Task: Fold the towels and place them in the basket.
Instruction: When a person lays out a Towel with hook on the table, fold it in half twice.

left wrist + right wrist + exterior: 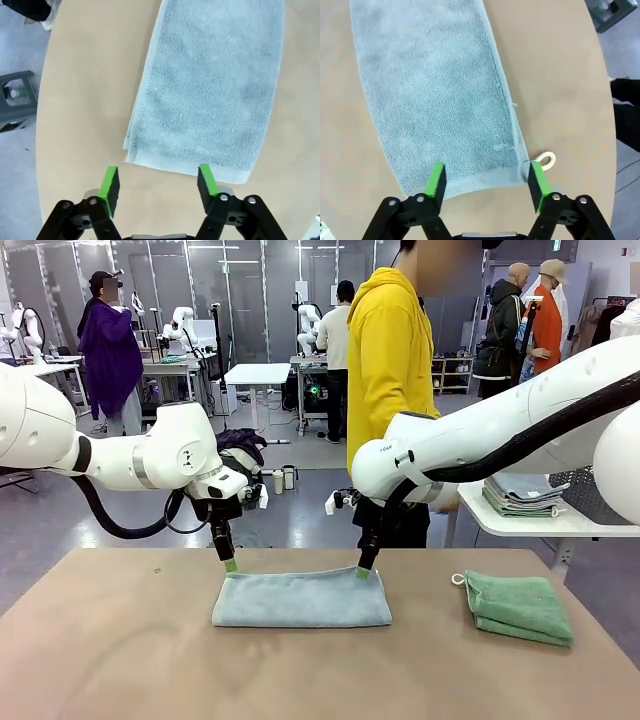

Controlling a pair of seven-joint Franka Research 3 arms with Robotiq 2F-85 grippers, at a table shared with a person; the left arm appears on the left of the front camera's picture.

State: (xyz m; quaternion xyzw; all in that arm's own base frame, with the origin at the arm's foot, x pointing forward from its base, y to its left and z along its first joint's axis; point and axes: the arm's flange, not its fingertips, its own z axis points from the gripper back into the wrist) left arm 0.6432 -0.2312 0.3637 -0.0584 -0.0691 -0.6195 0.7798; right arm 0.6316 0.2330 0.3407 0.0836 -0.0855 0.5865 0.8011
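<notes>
Towels lay on the tan desk [110, 640]. Nearest the robot, at the desk's middle, the pale grey-blue towel [300, 600] lay folded into a long flat band running left to right. At its far left corner the left fingers [229, 558] pointed down, tips at the cloth's edge; at its far right corner the right fingers [364, 565] did the same. Both pairs stood apart with nothing clamped between them. In each wrist view the green pads [111, 184] were spread wide at a short end of the towel, which lay flat on the desk. Whether the tips touched the terry could not be told. Off to the right, well apart from the first, the mint green towel [517, 605] sat folded into a compact pad, with a small pale loop [459, 579] at its far left corner. Beyond the desk's far edge a person [385, 350] in a yellow hooded top stood between the two arms. Farther right, behind the right arm, a white side table [540, 525] carried a stack of folded cloths [525, 495] and a dark mesh-sided basket [578, 490], partly hidden.
</notes>
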